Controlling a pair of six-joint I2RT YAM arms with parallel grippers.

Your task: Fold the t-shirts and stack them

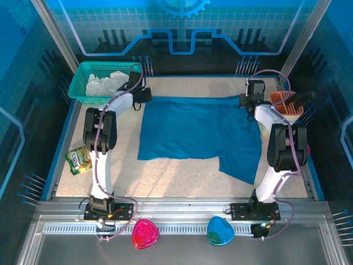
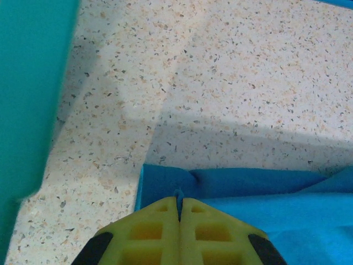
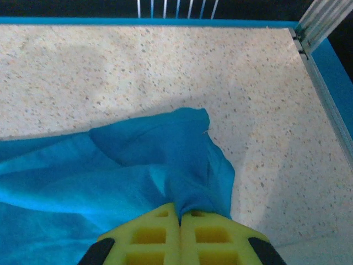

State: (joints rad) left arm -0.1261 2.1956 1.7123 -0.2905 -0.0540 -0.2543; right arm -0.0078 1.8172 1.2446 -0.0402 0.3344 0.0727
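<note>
The blue shirt [image 1: 198, 132] lies spread flat between the two grippers, its far edge pulled into a straight line from one to the other. The left gripper [image 1: 144, 95] is closed on the shirt's far left corner; in its wrist view the yellow fingers [image 2: 160, 226] meet with no gap and the cloth [image 2: 242, 190] bunches into them at the tips [image 2: 179, 200]. The right gripper [image 1: 246, 100] is closed on the far right corner, where the cloth [image 3: 149, 165] rises in a puckered fold into the pressed-together jaws [image 3: 179, 207]. From both grippers the shirt runs back toward the arm bases, and a flap hangs lower on the right gripper's side.

It rests on a pale speckled table [image 1: 165, 176] with a blue raised border, boxed in by metal posts and clear panels; the far panel carries a blue line pattern.

Just left of and beyond the left gripper stands a green basket [image 1: 79, 88] with crumpled clear-white plastic [image 1: 107, 83] inside; its wall [image 2: 27, 94] looms at the left of that wrist view. Just right of the right gripper sits an orange tub [image 1: 287, 104]. Well back from the left gripper, beside its arm, lies a packet [image 1: 80, 159]. On the rail by the bases sit a pink piece [image 1: 145, 233] and a blue piece [image 1: 220, 230]. Bare table lies ahead of both grippers.
</note>
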